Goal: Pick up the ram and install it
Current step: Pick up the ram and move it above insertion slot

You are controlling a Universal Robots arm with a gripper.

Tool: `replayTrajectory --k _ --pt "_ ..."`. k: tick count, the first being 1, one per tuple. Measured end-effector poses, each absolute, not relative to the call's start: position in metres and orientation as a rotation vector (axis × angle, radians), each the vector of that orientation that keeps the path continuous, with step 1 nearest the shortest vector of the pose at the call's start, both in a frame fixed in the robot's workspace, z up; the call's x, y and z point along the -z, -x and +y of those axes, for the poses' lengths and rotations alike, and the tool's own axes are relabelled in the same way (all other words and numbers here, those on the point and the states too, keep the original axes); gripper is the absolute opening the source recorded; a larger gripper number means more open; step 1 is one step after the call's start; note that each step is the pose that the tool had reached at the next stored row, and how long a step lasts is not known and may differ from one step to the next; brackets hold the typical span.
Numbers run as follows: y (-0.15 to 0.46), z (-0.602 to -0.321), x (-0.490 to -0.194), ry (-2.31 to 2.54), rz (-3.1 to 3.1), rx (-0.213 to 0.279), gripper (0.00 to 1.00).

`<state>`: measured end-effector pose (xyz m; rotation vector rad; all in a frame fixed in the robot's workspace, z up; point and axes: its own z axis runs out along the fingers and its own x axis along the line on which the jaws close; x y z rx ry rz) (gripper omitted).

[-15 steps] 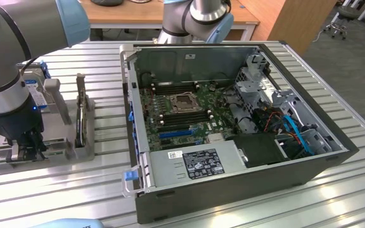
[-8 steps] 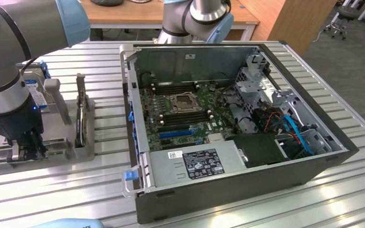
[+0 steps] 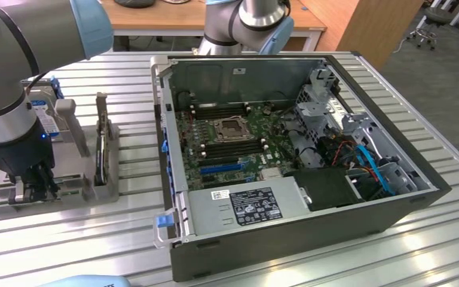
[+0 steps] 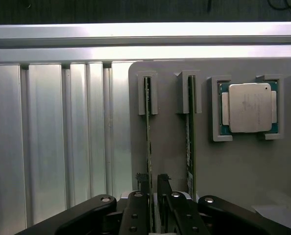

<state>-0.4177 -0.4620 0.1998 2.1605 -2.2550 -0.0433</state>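
Two green ram sticks stand on edge in slots of a grey holder. My gripper is down over the nearer end of one ram, with the black fingers still open on either side of its thin edge. The other ram stands free beside it. In the exterior view my gripper is low on the holder at the exterior view's left, beside the open computer case.
A square silver CPU lies in its own pocket of the holder. A blue-labelled hard drive stands behind my arm. The motherboard lies bare inside the case. The table is ribbed aluminium.
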Motion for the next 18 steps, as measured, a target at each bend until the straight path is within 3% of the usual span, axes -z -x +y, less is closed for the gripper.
replayTrajectory --k 18 --pt "0.4177 -0.4621 -0.1998 -2.176 -2.239 0.043 0.21"
